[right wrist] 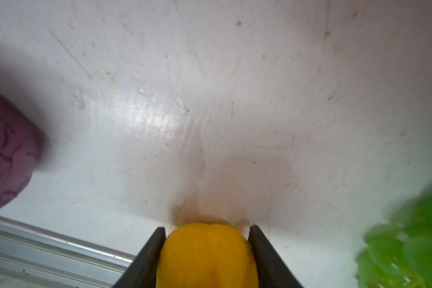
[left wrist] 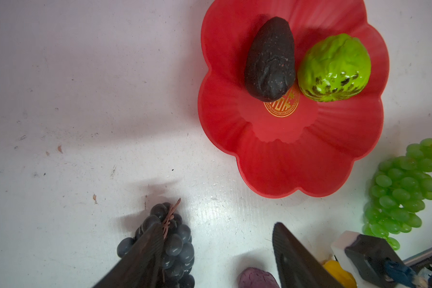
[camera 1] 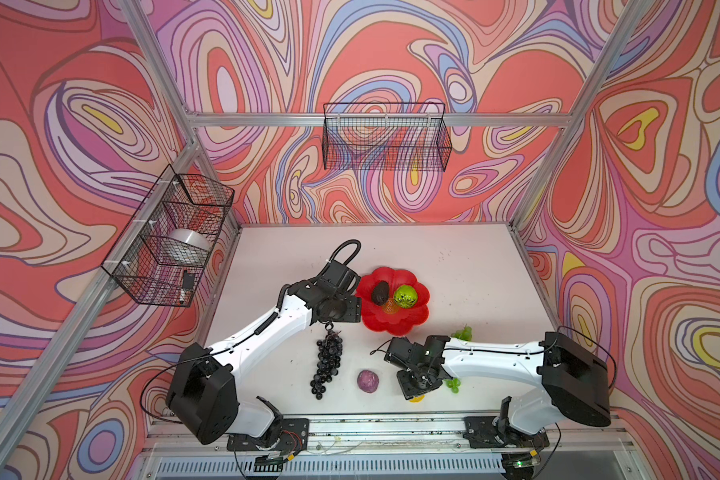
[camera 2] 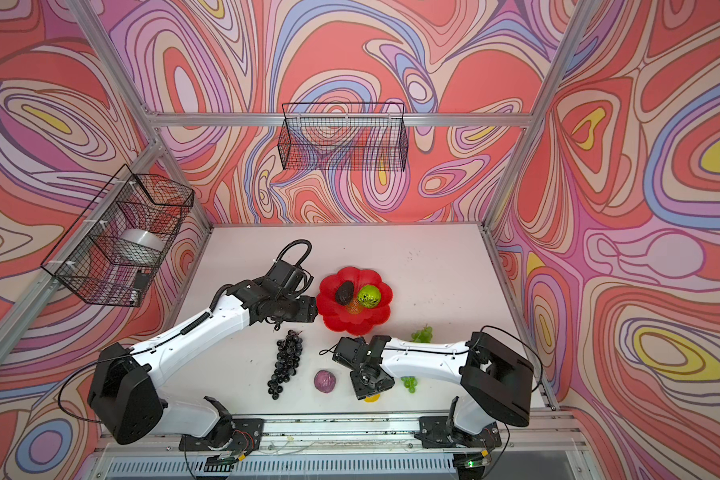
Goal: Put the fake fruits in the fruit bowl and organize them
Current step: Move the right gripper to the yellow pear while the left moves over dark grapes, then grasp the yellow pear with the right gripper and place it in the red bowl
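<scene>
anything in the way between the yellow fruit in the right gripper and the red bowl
Nothing visible. The table between the yellow fruit and the red bowl looks bare in the left wrist view; the purple ball lies off to one side and the green grapes to the other.

My colour tally from the remote feed:
- fruit bowl: glossy red, with a gold fretwork emblem at its centre
- avocado: blackish, fine reddish speckles
- lumpy fruit: shiny lime green, black flecks
- dark grape bunch: purple-black, brown stem
- green grape bunch: pale translucent green
- small ball: dull purple, darker veins
- small fruit: yellow-orange
- worktop: off-white, scuffed
- walls: swirls of coral, lilac, blue and yellow
- wire baskets: black
</scene>
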